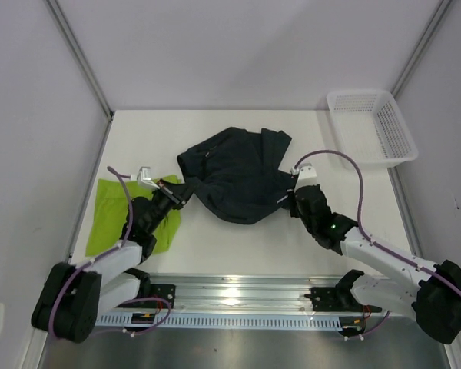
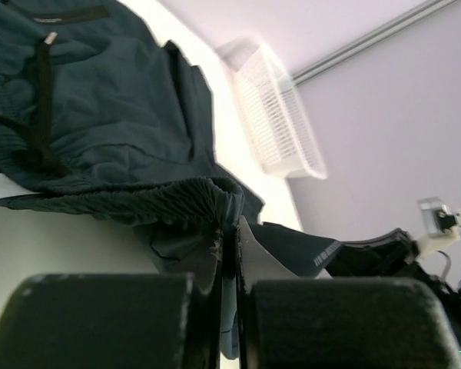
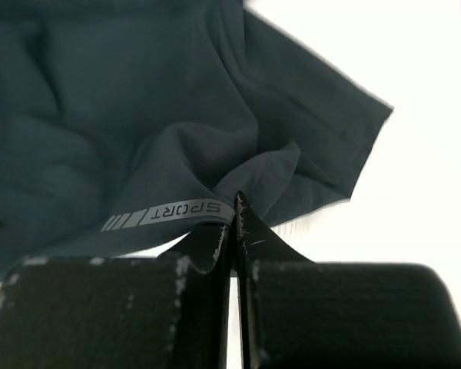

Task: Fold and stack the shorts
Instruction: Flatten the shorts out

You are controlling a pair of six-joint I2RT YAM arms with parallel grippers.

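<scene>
Lying rumpled in the middle of the table (image 1: 238, 246), the dark navy shorts (image 1: 234, 173) are pinched at both ends. The left gripper (image 1: 180, 193), jaws closed tight, has a fold of the gathered waistband at the cloth's near left edge. The right gripper (image 1: 286, 198), likewise clamped down, nips the hem beside the printed strip at the near right edge. Each hold takes only a thin bit of fabric, so a hard pull apart or a quick lift could, I judge, slip the cloth out of one claw and leave the fold crooked. The heaped middle may also trap creases, and the loose drawstring could snag. The lime green shorts (image 1: 111, 207) lie flat at the near left, partly under the left arm, where a low sweep might drag them askew. The white basket (image 1: 403, 146) stands far right, well apart, blocking nothing.
</scene>
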